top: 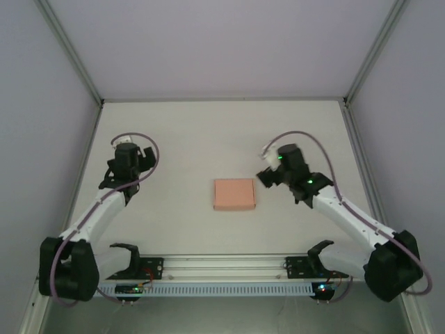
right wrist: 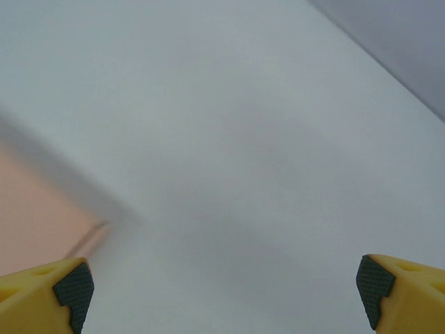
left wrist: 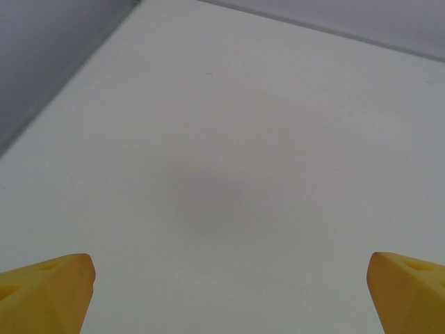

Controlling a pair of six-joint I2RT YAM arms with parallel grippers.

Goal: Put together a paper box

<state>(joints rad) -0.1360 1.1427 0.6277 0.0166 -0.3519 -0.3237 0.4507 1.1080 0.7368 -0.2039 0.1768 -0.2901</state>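
Note:
The paper box (top: 234,194) is a small, low salmon-pink square lying closed on the white table, midway between the two arms. My right gripper (top: 267,175) hovers just right of it, open and empty; in the right wrist view the gripper (right wrist: 222,289) frames bare table, and a blurred pink edge of the box (right wrist: 35,223) shows at the left. My left gripper (top: 133,154) is far to the left of the box. It stands open, its yellow fingertips (left wrist: 49,292) wide apart over bare table (left wrist: 229,174).
Grey walls (top: 42,125) and metal corner posts (top: 69,49) enclose the white table on the left, back and right. A slotted aluminium rail (top: 222,268) with the arm bases runs along the near edge.

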